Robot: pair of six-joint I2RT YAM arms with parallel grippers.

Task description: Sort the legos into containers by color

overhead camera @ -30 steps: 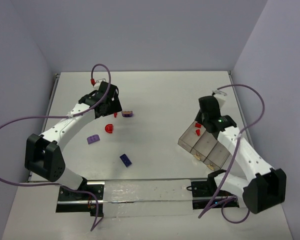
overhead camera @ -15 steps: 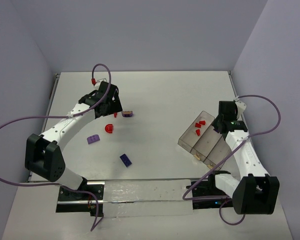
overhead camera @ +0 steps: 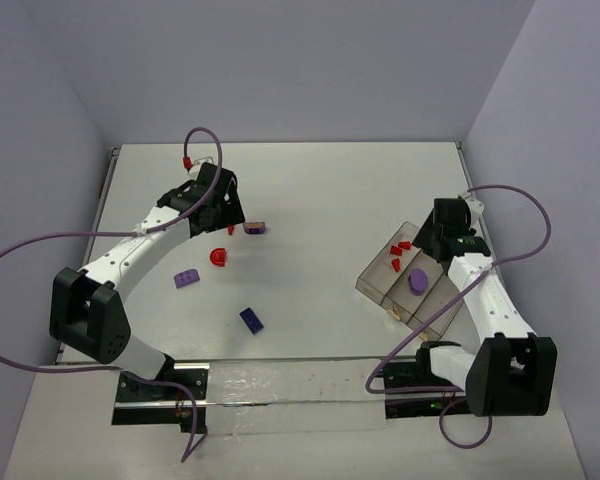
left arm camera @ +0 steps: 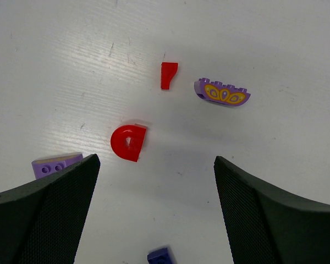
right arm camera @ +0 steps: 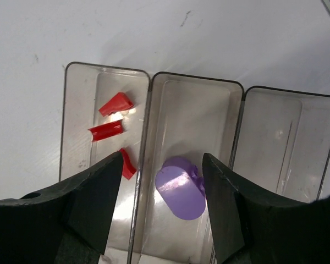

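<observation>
Red half-disc (left arm camera: pixel 128 143), yellow-patterned purple brick (left arm camera: pixel 222 92)

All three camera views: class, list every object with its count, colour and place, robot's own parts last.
tray: one, clear smoky, right side of the table.
small legos: three, red, tray's far compartment.
rounded lego: one, light purple, tray's middle compartment.
half-disc: one, red, table's left side.
tiny lego: one, red, beyond the half-disc.
arched lego: one, purple with yellow pattern, beside tiny lego.
flat brick: one, light purple, near the half-disc.
dark brick: one, blue-violet, toward the table's near edge.
left gripper: one, black, open above loose legos.
right gripper: one, black, open above the tray.
</observation>
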